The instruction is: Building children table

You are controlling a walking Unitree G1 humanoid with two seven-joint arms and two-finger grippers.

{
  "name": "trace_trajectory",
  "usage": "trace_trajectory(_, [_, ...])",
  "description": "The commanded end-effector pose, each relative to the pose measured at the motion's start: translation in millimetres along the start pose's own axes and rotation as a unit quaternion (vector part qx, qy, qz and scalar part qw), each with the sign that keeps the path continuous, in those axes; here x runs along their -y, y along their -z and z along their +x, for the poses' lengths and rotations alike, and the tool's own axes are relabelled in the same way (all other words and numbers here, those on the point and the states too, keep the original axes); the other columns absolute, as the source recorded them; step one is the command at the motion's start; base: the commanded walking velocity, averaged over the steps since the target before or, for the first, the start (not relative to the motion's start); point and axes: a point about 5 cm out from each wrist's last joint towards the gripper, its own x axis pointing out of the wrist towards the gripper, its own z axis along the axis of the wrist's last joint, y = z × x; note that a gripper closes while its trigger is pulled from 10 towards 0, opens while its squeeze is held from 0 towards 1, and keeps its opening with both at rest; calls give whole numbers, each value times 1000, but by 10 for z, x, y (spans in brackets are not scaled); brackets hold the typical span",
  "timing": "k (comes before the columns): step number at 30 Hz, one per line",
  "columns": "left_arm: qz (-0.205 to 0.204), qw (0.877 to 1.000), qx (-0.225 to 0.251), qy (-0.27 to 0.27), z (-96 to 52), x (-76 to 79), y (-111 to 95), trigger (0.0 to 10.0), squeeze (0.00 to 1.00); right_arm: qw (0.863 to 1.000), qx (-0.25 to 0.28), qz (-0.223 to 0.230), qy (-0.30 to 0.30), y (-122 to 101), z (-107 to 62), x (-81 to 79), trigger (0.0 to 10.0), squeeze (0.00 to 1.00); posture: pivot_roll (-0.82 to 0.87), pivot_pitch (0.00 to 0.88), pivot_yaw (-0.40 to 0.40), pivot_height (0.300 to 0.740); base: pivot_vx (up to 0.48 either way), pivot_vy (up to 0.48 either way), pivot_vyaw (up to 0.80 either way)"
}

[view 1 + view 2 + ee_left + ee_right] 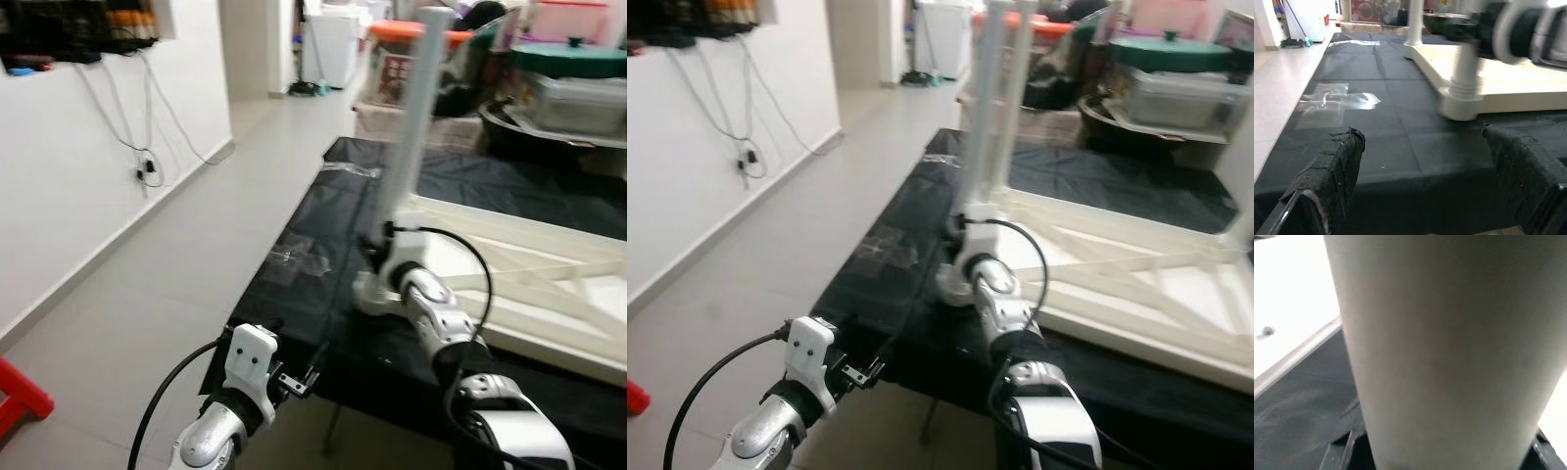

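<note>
A white table top (549, 274) lies upside down on a black mat (304, 294) on a work table; the right tool (384, 243) is clenched around a white table leg (411, 117) standing upright at its near corner; the left tool (1420, 176), fingers spread and released, hovers at the mat's edge.

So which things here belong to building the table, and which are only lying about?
For the job:
- white table leg, standing upright
- upside-down tabletop
- right claw, at the leg
- black mat

Lying about:
- clear plastic wrap
- storage boxes
- wall cables
</note>
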Motion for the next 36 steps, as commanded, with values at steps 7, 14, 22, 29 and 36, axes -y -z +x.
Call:
trace_trajectory(7, [-1,1000,-2,6,8,8,15,10000,0,986,-38,31,157,224,-234,213,0,0,169,0,-55,740,0,0,0])
trace_trajectory(14, [-2,1000,-2,5,19,8,20,10000,0,995,38,78,-44,116,-205,-350,10000,0,164,0,-60,740,0,0,0])
trace_trajectory(22, [-1,1000,-1,5,26,4,23,10000,0,962,50,56,-261,-116,-97,-269,10000,0,165,0,-59,740,0,0,0])
trace_trajectory(29, [0,1000,-1,7,36,9,21,10000,0,802,-61,50,-592,-94,-375,-332,10000,0,174,0,-65,740,0,0,0])
trace_trajectory(36, [1,1000,0,7,34,19,24,10000,0,742,-81,10,-665,-28,-403,-484,10000,0,183,0,-71,740,0,0,0])
